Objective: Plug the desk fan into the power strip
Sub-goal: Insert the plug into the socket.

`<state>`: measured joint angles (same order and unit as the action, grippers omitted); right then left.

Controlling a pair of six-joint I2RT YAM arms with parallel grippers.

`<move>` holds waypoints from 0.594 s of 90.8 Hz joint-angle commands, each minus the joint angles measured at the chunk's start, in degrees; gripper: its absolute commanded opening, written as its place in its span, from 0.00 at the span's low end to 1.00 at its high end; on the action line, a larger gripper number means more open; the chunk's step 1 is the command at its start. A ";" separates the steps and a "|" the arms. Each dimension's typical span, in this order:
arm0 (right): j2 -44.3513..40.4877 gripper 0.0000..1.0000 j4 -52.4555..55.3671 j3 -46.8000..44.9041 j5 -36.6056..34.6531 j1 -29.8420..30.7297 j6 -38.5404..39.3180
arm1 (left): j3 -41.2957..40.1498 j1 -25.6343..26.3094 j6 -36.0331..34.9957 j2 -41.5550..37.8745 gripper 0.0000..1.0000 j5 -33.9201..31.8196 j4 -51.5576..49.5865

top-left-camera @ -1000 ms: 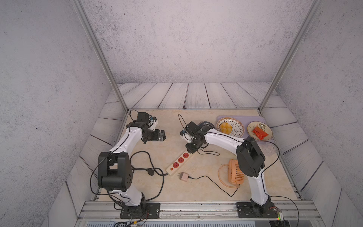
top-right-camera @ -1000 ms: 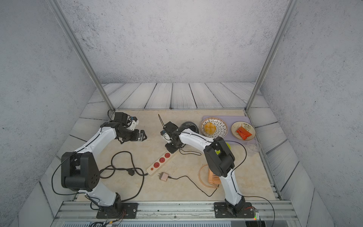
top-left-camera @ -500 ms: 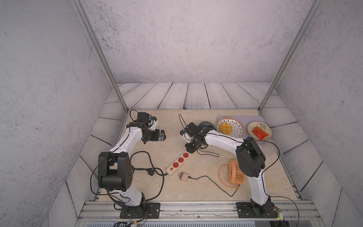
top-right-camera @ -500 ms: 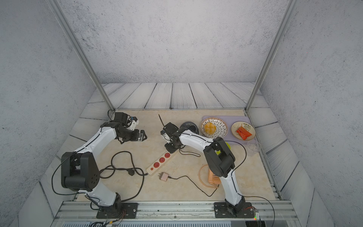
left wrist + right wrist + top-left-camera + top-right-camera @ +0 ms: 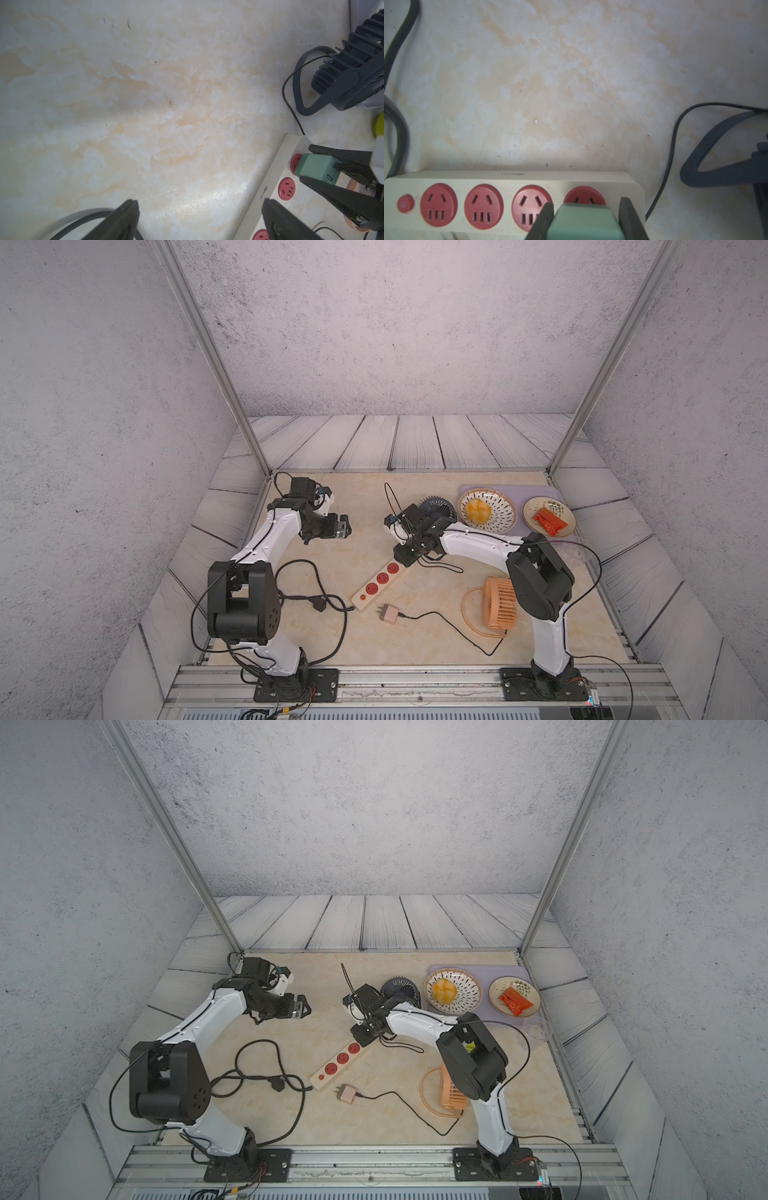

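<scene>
While the left gripper (image 5: 343,527) hangs left of centre in both top views, its jaws stand wide apart and hold nothing. The left wrist view shows only bare marble-patterned table (image 5: 145,104) between its fingers (image 5: 126,218).

Below it, in the lower left of the tabletop, a thick black cord (image 5: 316,597) lies in loose loops and runs to the near end of the power strip (image 5: 376,585).

The power strip lies flat at the centre of both top views, set diagonally, with its small button end toward the lower left. Three red sockets and the button are uncovered.

A pink plug adapter (image 5: 389,614) with a thin black lead lies just beside the strip's lower end, apart from it.

The right gripper (image 5: 405,558) sits over the strip's upper end. Its jaws are clamped on a green plug (image 5: 583,222), which stands on the end socket farthest from the button. Whether the prongs are fully seated cannot be told.

Right of that, a dark blue desk fan (image 5: 436,508) stands near the strip's upper end.

An orange fan (image 5: 498,601) lies in the lower right, partly behind the right arm.

Two plates of food (image 5: 487,510) occupy the upper right.
</scene>
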<state>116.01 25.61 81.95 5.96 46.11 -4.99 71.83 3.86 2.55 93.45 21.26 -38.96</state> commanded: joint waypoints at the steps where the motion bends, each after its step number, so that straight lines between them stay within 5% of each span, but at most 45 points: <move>1: 12.40 0.00 10.87 -10.03 -2.11 1.22 -3.71 | 0.05 -0.44 0.07 0.35 1.00 0.57 -0.59; 36: 7.51 0.00 11.36 -12.84 -2.51 1.20 -4.03 | 0.71 -0.43 0.50 1.22 0.99 1.22 -0.87; 54: 4.04 0.25 15.55 -5.92 -2.04 1.11 -2.86 | -0.33 -0.46 0.21 -0.27 0.99 1.44 -0.32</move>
<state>113.49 21.80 78.78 4.08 46.83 -5.87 71.72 3.86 2.85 93.80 21.98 -38.94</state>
